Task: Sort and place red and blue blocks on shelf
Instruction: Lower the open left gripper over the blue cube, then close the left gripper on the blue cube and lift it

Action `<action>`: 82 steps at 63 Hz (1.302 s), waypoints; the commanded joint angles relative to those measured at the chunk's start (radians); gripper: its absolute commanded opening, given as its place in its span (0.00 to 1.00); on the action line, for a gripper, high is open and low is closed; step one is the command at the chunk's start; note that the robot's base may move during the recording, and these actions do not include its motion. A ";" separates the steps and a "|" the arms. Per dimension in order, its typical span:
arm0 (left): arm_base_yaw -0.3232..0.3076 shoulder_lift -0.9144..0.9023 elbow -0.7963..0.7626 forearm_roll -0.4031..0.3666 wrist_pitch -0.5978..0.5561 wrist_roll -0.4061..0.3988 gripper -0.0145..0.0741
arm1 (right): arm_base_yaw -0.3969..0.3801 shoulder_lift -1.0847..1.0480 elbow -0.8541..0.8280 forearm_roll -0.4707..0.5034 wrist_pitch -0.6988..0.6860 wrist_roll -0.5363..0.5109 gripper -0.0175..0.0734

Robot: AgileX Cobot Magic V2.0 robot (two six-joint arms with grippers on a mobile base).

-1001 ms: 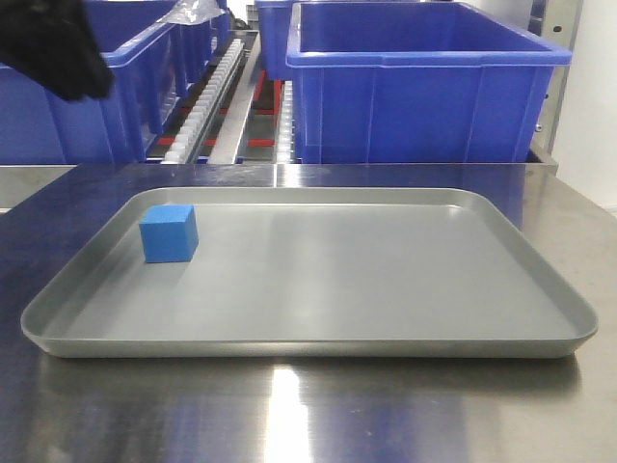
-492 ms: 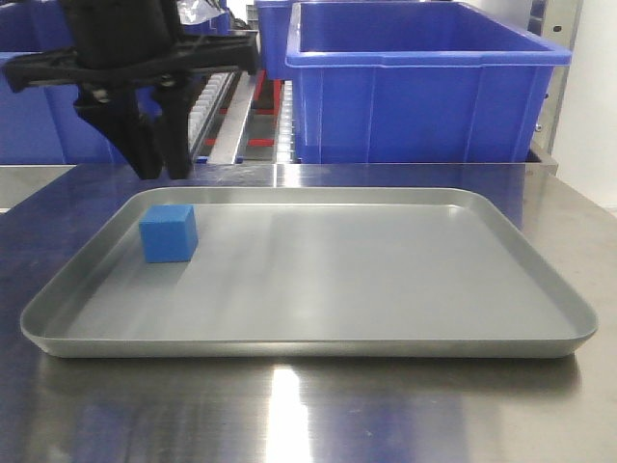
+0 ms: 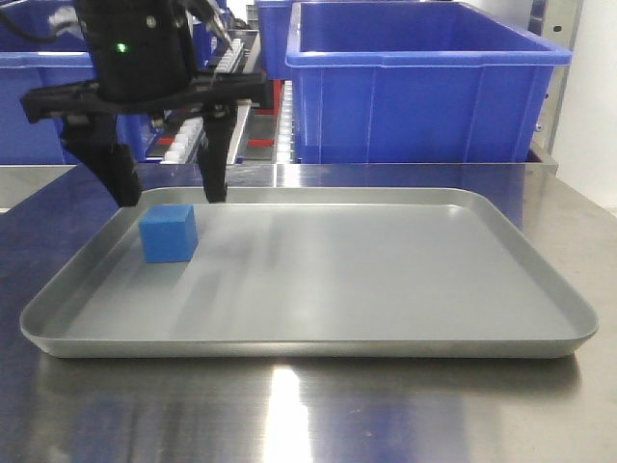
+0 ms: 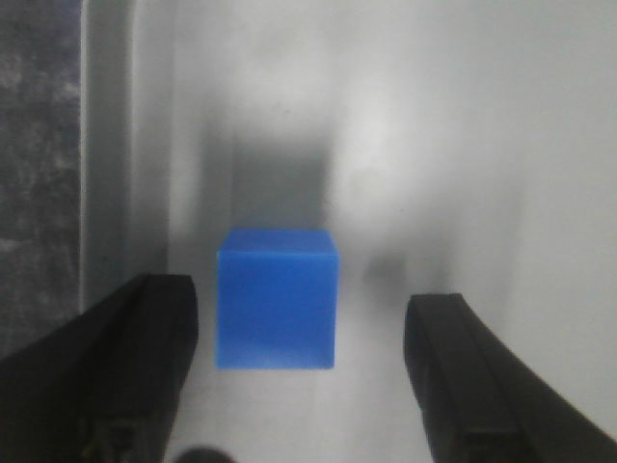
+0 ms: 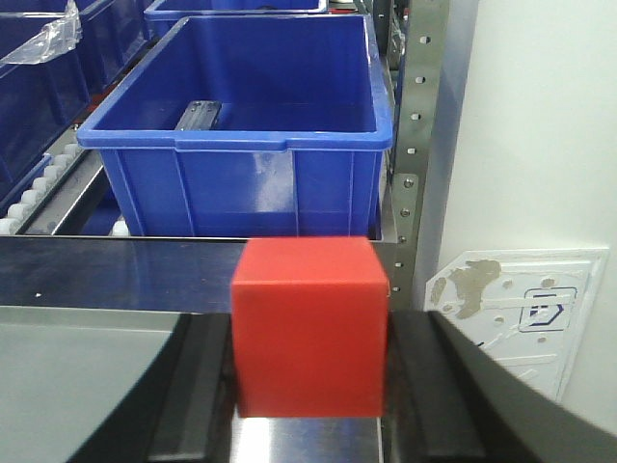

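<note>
- Table point(image 3: 289, 415): a brushed steel surface nearest the front-facing camera, carrying the tray.
- Right gripper point(image 5: 310, 333): seen only in its own wrist view. Its two dark fingers point(image 5: 198, 386) are clamped on opposite side faces of the red block point(image 5: 310, 299), which is held squarely with one flat face towards the camera. The tray's rim lies at lower left and the shelf stands ahead.
- Tray point(image 3: 540, 289): shallow, grey and rimmed, lying flat on the table.
- Blue block point(image 3: 169, 233): resting on the tray floor in the far left corner area, just beside the left rim and not touching it.
- Left gripper point(image 3: 171, 197): pointing down directly over the blue block, jaws spread wide apart. The wrist view shows one finger point(image 4: 135, 367) on each side of the block point(image 4: 278, 299), with bare tray floor between block and finger on both sides. The fingertips hang just above the block's top edge, without contact.
- Shelf point(image 5: 415, 125): a grey metal rack behind the table, with a perforated upright and white roller rails point(image 5: 29, 198).
- Blue bin point(image 3: 424, 87): large, open-topped, standing on the shelf at right, with a dark object point(image 5: 198, 114) on its floor. More blue bins point(image 3: 39, 106) stand at left.
</note>
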 commanded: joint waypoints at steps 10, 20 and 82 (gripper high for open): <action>-0.006 -0.045 -0.030 0.049 -0.014 -0.014 0.75 | -0.006 0.004 -0.028 0.003 -0.090 -0.006 0.60; 0.003 -0.045 -0.030 0.051 -0.014 -0.014 0.75 | -0.006 0.004 -0.028 0.003 -0.090 -0.006 0.60; 0.003 0.022 -0.030 0.023 -0.024 -0.014 0.62 | -0.006 0.004 -0.028 0.003 -0.090 -0.006 0.60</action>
